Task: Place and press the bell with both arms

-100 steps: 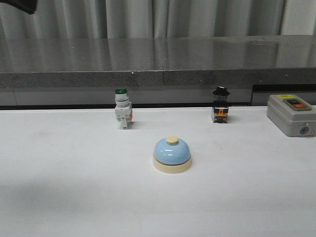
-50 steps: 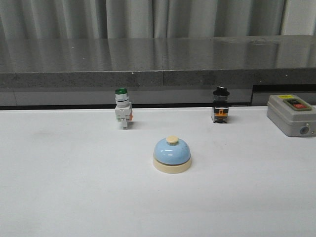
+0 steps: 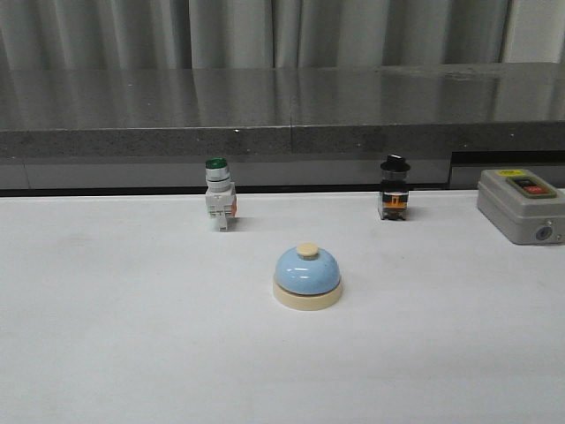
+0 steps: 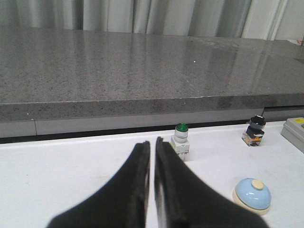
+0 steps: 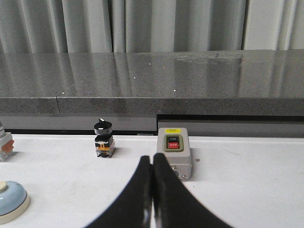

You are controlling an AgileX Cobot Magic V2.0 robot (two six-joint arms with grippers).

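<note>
The light-blue bell [image 3: 307, 277] with cream base and knob stands upright on the white table, near the middle. It also shows in the left wrist view [image 4: 252, 194] and at the edge of the right wrist view [image 5: 10, 200]. Neither arm shows in the front view. My left gripper [image 4: 152, 142] is shut and empty, above the table, apart from the bell. My right gripper [image 5: 152, 160] is shut and empty, in front of the grey box, well apart from the bell.
A green-capped white push-button switch [image 3: 219, 197] stands at the back left. A black-capped switch [image 3: 394, 190] stands at the back right. A grey box with red and black buttons [image 3: 522, 205] sits at the far right. A grey stone ledge [image 3: 282, 110] runs behind the table.
A dark arm part seen earlier at the front view's upper left corner has left the view. The bell has not moved.
</note>
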